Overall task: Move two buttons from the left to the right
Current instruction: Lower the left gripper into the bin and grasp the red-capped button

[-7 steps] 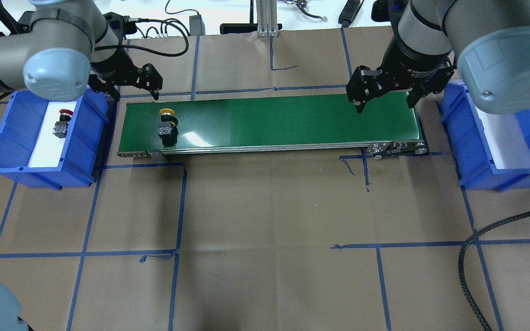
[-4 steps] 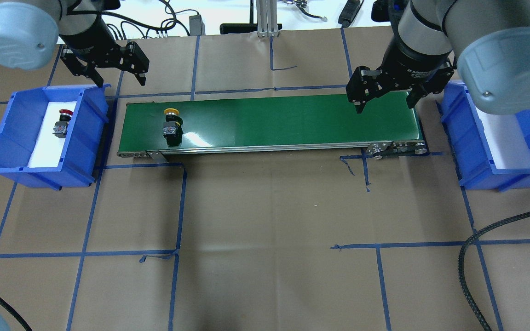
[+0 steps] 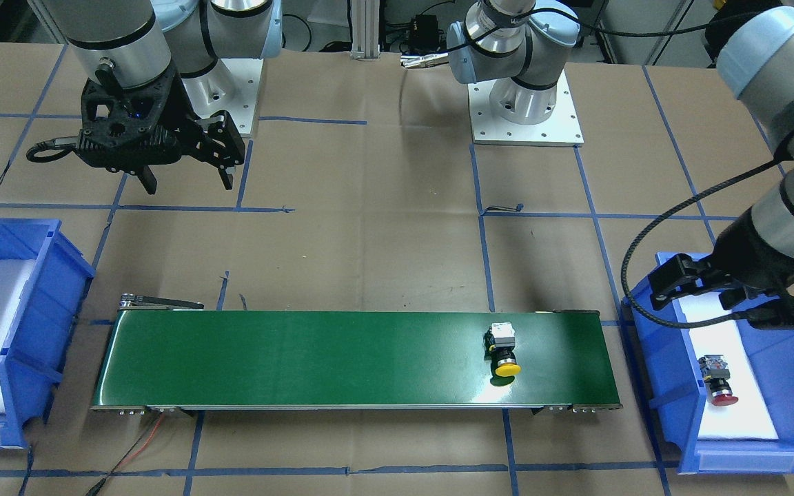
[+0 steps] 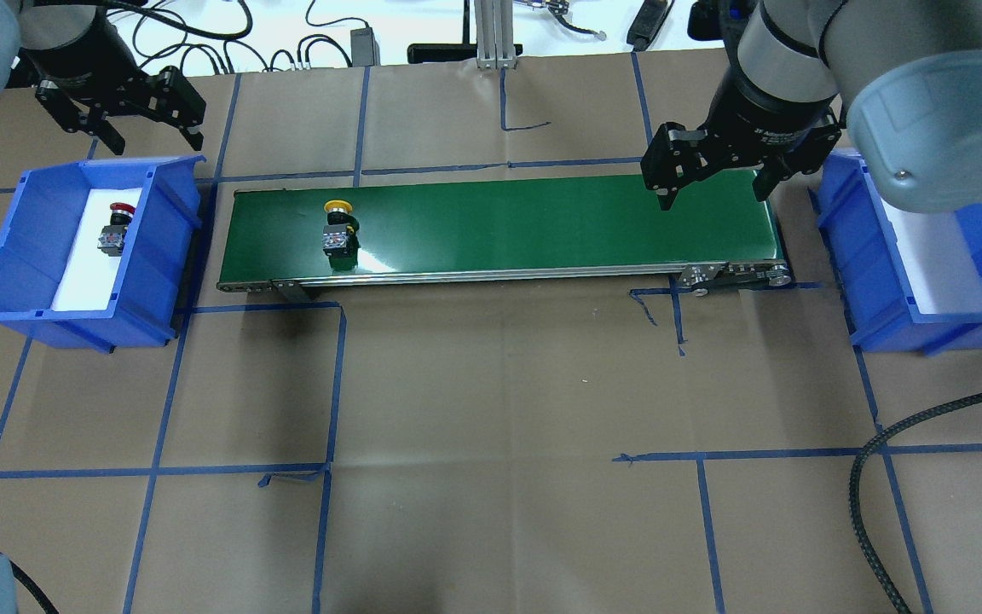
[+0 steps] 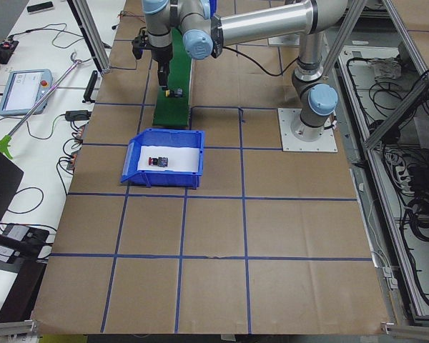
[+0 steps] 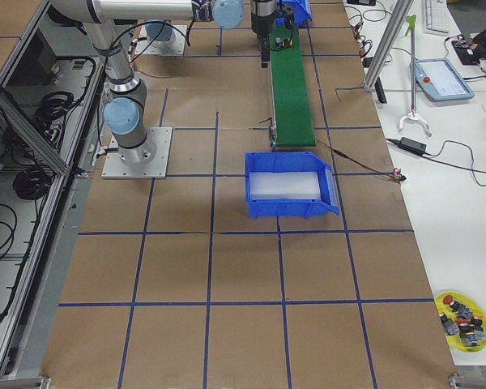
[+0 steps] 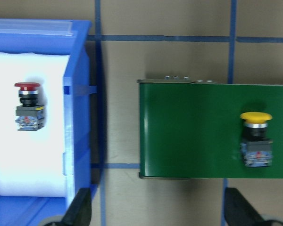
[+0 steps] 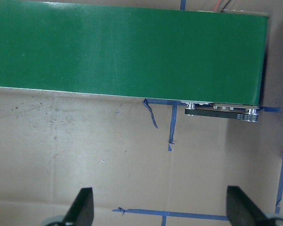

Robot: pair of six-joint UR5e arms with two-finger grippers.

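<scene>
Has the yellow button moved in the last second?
Yes. The yellow button has travelled right along the green belt, away from its left end.

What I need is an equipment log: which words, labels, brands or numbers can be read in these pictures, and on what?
No text can be read for certain.
White print on the wrist above the right claw: too blurred to read.
Print on the conveyor's end bracket: too small to read.
Display on the pendant screen: too small to read.
Base labels on the yellow button and the red button: blurred.
</scene>
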